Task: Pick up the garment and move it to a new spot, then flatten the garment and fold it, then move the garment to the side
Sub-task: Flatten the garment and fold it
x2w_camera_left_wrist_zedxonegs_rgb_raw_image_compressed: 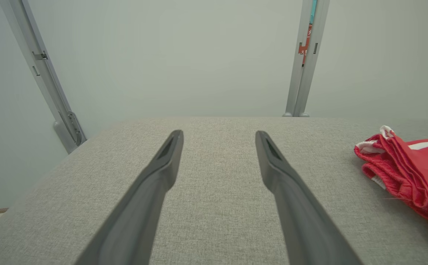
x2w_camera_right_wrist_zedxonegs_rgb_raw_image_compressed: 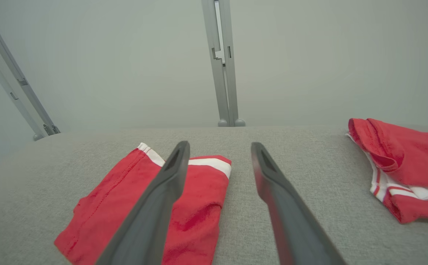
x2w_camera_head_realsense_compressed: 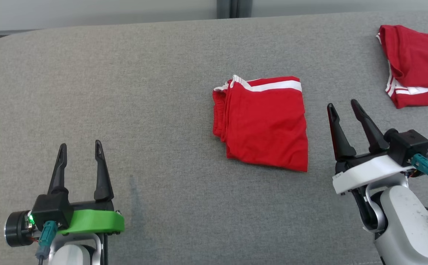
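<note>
fold seems done, left gripper (x2w_camera_head_realsense_compressed: 80, 143) and right gripper (x2w_camera_head_realsense_compressed: 342, 103) both released and empty; next, grasp the garment (x2w_camera_head_realsense_compressed: 263, 125) at right's 9 o'clock, move it aside.

We're seeing matt red cloth on the garment (x2w_camera_head_realsense_compressed: 265, 125), coarse grey woven fabric over the worktop (x2w_camera_head_realsense_compressed: 125, 92), and smooth matt dark plastic fingers (x2w_camera_left_wrist_zedxonegs_rgb_raw_image_compressed: 151, 191) on the left end effector (x2w_camera_head_realsense_compressed: 80, 143). Posts (x2w_camera_right_wrist_zedxonegs_rgb_raw_image_compressed: 223, 73) look like satin metal.

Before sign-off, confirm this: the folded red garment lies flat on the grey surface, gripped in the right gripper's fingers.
Not gripped. The folded red garment lies flat on the grey surface, but the right gripper has its fingers open and apart from it, beside its right edge; the head view shows this.
</note>
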Motion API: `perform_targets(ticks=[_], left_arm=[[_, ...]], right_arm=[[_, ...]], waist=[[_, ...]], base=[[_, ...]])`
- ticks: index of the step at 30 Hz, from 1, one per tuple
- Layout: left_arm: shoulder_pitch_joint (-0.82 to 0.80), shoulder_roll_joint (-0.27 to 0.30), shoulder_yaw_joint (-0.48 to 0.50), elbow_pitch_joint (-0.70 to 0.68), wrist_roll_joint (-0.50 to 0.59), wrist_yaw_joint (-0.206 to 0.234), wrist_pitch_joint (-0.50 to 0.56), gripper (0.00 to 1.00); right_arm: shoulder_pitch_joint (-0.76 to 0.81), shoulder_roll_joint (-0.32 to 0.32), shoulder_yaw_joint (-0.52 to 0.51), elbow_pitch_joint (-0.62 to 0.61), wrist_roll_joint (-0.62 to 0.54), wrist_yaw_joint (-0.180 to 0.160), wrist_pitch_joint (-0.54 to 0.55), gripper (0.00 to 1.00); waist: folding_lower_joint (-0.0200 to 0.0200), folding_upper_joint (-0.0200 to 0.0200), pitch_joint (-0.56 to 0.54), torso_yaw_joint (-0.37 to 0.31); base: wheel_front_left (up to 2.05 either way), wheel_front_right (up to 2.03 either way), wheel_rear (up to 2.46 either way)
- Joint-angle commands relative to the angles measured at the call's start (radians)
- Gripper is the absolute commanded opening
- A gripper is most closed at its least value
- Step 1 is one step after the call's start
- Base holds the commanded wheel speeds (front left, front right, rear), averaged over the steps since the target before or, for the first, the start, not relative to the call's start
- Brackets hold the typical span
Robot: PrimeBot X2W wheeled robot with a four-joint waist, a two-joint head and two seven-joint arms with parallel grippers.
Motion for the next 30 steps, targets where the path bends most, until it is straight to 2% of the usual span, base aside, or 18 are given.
perform_targets(ticks=[1, 17, 30], left_arm=[[0.019, 0.003, 0.011, 0.005, 0.006, -0.006, -0.002, 1.00], [0.096, 0.003, 0.039, 0.045, 0.012, -0.030, -0.002, 1.00], [0.113, 0.003, 0.037, 0.035, 0.015, -0.038, -0.002, 1.00]], right_arm=[[0.027, 0.000, -0.017, -0.014, -0.014, 0.000, -0.002, 1.00], [0.227, 0.037, -0.117, -0.108, -0.086, 0.000, -0.002, 1.00], [0.336, 0.065, -0.158, -0.182, -0.125, 0.000, 0.006, 1.00]], waist=[[0.0000, -0.0001, -0.045, -0.042], [0.0000, -0.0001, -0.146, -0.041], [0.0000, -0.0001, -0.160, -0.017]], base=[[0.00, 0.00, 0.00], [0.00, 0.00, 0.00], [0.00, 0.00, 0.00]])
